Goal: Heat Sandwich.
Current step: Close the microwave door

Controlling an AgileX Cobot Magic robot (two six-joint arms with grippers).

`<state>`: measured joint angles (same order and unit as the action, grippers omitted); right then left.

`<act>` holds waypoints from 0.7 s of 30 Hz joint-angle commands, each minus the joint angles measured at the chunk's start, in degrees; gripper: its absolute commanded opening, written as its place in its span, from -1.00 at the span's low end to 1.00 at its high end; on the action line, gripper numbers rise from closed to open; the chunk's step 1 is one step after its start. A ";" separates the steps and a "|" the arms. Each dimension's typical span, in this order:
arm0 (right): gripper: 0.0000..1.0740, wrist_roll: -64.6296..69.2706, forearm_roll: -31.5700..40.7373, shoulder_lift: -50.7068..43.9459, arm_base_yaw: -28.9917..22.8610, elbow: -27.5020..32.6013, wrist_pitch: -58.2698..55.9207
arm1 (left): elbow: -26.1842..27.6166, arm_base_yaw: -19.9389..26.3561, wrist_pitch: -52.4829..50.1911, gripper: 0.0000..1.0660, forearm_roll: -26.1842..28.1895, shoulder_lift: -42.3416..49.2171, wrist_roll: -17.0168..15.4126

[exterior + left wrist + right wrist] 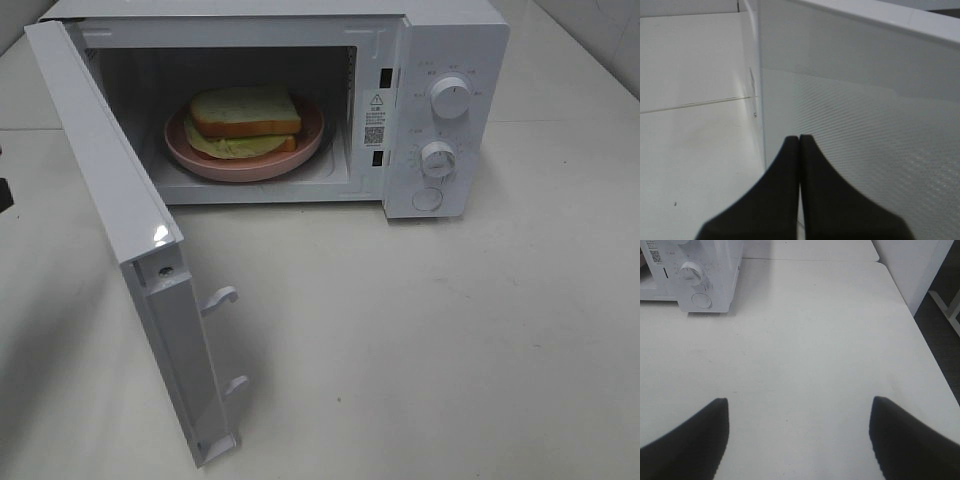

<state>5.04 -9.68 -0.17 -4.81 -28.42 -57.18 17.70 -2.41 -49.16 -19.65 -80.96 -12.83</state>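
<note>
Exterior high: sandwich loaded in microwave; left gripper, closed and empty, beside open door, should push it shut; right gripper agape, empty.

The right fingers stand wide apart, dark, with nothing between them, above the white table. At the table's far side sits the control end of a white microwave. It shows a ribbed knob, a round button just below the knob, and a small code label. Past the table's edge lies dark floor, beside what may be a white cabinet, too cropped to be sure.
</note>
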 commanded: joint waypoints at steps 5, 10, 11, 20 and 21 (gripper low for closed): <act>0.39 -0.46 -0.17 -1.66 0.40 0.06 0.29 | 1.60 -7.45 -1.15 -1.00 7.85 -2.86 2.81; 0.39 -0.46 -0.17 -1.66 0.40 0.06 0.29 | 3.21 -11.52 -1.15 -1.00 11.46 -4.41 4.98; 0.39 -0.40 -0.17 -1.66 0.40 0.06 0.29 | 4.07 -13.01 -1.15 -1.00 12.43 -5.16 4.98; 0.39 -0.40 -0.17 -1.66 0.40 0.06 0.29 | 8.65 -19.02 -1.03 -1.00 17.93 -8.94 4.93; 0.39 -0.40 -0.17 -1.66 0.40 0.06 0.29 | 9.11 -19.65 -1.03 -1.00 18.33 -9.40 4.93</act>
<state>5.04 -9.68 -0.17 -4.81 -28.42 -57.18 25.15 -20.17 -49.45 -2.92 -89.38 -7.91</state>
